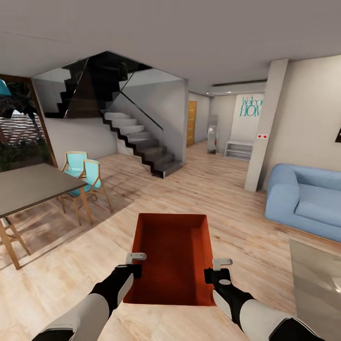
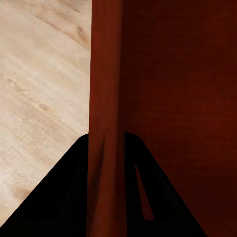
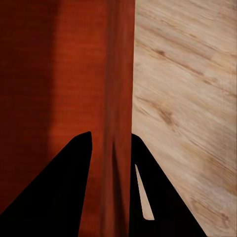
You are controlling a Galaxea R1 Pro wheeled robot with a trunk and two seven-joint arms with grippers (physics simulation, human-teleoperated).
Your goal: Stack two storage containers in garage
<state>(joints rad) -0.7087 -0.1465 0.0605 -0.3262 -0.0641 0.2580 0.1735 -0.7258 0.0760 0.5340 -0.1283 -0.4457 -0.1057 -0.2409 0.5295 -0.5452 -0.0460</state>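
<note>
Grippers left [image 1: 134,264] and right [image 1: 217,268] each pinch a side wall of the orange-red storage container [image 1: 171,251], its long axis pointing away toward the staircase [image 1: 142,142].

Staircase [image 1: 142,142], dark treads, glass balustrade: far centre-left. Two turquoise chairs [image 1: 85,177] beside grey tabletop [image 1: 28,187]: left. Blue sofa [image 1: 305,199]: right. White pillar [image 1: 265,128]: right of centre. Wooden door [image 1: 191,123], low white shelf [image 1: 238,150]: far.

light: bright, even, soft | shadows: faint under chairs [image 1: 85,177] | focus: sharp | edges: wide-angle stretch
</note>
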